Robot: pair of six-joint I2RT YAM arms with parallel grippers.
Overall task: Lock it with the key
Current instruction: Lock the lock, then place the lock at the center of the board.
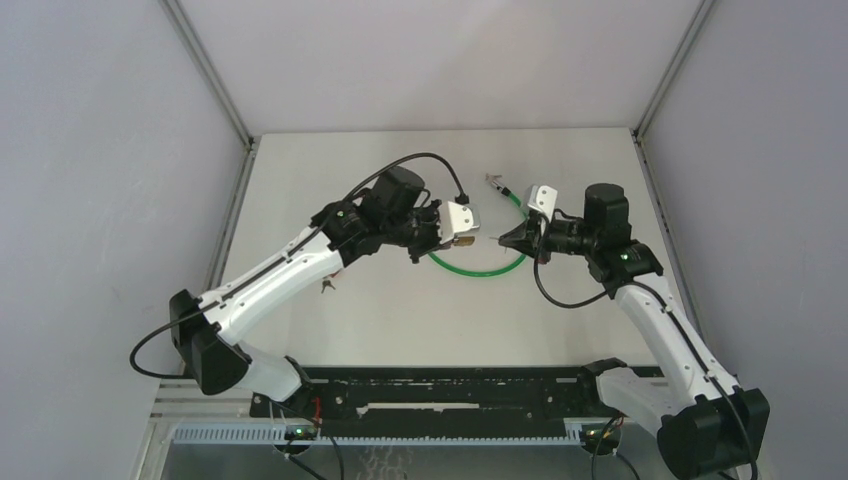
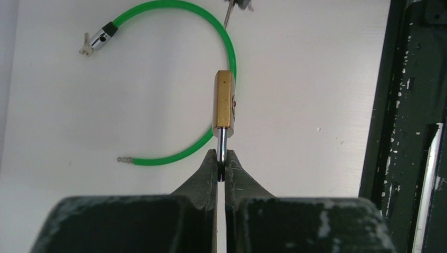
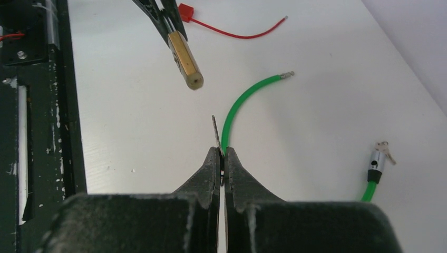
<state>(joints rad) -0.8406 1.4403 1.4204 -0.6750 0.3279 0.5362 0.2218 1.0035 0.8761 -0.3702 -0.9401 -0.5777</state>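
My left fingers [image 2: 203,179] clamp the shackle [image 2: 222,147] of the brass padlock [image 2: 223,100], a grip both my wrist views show. The lock's long axis runs straight out from the tips, its body beyond them, held above the desk [image 2: 316,79]. My right fingers [image 3: 203,174] pinch the key [image 3: 215,132], its blade pointing straight out past the tips. Only my right wrist view shows the padlock's bottom end, turned towards the key but apart from it, up and left of the blade. From above, lock and key face each other across a gap. Beyond, a green cable [image 2: 224,47] curves on the desk. Farther off lies a red tie [image 3: 232,34], seen from the right wrist and, in part, from above.
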